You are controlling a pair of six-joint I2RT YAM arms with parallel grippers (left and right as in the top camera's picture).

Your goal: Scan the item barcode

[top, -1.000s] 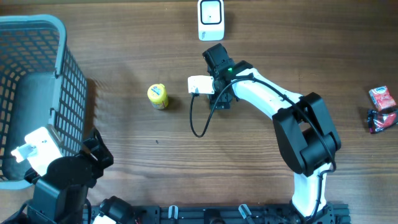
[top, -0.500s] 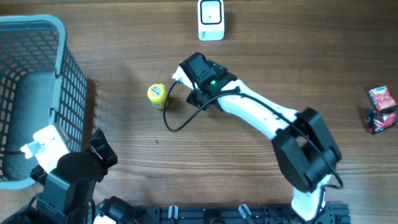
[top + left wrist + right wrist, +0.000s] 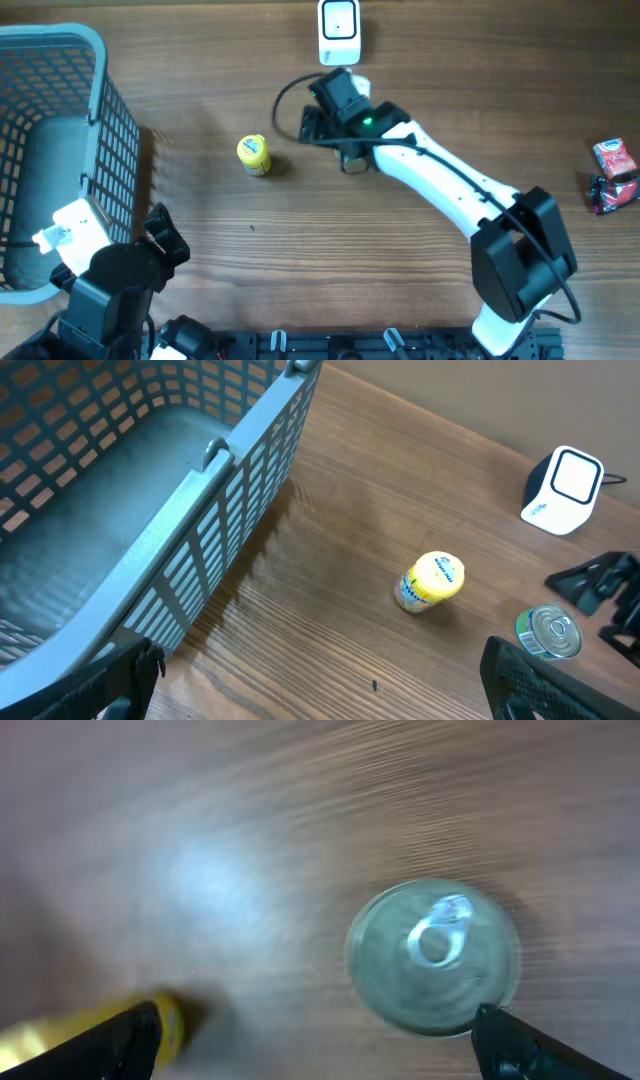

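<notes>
Our right gripper (image 3: 315, 1040) hangs wide open and empty over the can (image 3: 435, 955), which stands upright on the counter (image 3: 200, 230) at the scanner's (image 3: 339, 32) 6 o'clock. From the gripper's middle the can lies toward 5 o'clock, and we judge this arm far nearer than the left arm (image 3: 110, 285).

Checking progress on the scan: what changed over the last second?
The right tool, open and empty, swung left toward the yellow bottle, then back above the can. Nothing was gripped. The bottle, can, scanner and basket stayed put.
</notes>
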